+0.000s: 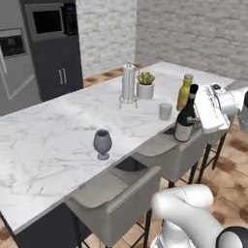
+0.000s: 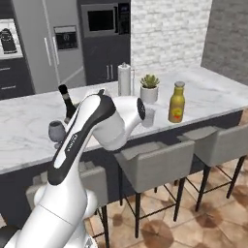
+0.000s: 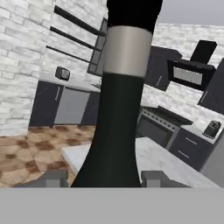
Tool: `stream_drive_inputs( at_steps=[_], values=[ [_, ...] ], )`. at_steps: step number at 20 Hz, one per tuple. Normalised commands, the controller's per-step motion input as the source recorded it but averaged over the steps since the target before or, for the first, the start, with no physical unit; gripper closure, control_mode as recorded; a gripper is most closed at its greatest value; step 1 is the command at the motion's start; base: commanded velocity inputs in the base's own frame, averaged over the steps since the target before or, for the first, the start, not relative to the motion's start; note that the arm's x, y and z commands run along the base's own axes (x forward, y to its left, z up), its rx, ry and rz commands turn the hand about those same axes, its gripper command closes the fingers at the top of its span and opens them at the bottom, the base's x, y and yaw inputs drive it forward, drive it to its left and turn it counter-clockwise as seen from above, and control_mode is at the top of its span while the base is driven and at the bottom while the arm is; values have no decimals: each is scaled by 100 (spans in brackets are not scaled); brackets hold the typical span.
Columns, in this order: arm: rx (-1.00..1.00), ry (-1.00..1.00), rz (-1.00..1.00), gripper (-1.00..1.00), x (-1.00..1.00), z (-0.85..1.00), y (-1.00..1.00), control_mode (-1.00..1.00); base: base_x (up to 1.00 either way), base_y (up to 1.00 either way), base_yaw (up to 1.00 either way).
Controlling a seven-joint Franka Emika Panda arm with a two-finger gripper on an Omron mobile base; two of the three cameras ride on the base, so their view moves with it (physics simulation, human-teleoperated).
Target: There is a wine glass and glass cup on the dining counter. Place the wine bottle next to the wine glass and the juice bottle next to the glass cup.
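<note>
Your gripper (image 1: 197,119) is at the near right edge of the dining counter (image 1: 43,145), and the wine bottle (image 1: 186,116) sits between its fingers: in the hand view the dark wine bottle (image 3: 117,105) rises straight up the middle, with one finger tip (image 3: 52,179) on each side of its shoulder, close against the glass. The jaws look closed onto the bottle's body, though you can't see the actual contact. In the left base view the bottle tilts slightly, its base over the counter's near edge above a grey stool (image 1: 177,152), and whether it rests on the marble or hangs just clear you cannot tell.

The wine glass (image 1: 102,143) stands upright well to the left of the bottle, near the counter's front edge. The glass cup (image 1: 165,111) stands just behind and left of the bottle, near it but apart. The juice bottle (image 1: 184,92) is upright just beyond the cup (amber, with a grey cap), close behind the wine bottle's neck.

Farther back on the counter, a paper towel holder (image 1: 128,83) and a small potted plant (image 1: 145,85) stand side by side.

In the right base view, the wine bottle's neck (image 2: 66,100) shows above the arm, with the wine glass (image 2: 57,131) just left of it.
</note>
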Motion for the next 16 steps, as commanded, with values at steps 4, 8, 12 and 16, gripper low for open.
stream_drive_inputs(
  at_steps=[4,8,12,16],
  values=[
    [0,0,0,100,0,0,0,100,25,-39,60],
    [0,0,0,100,0,0,0,100,41,-41,57],
    [0,0,0,100,0,0,0,100,28,-42,55],
    [0,0,0,100,0,0,0,100,29,-12,35]
  ],
)
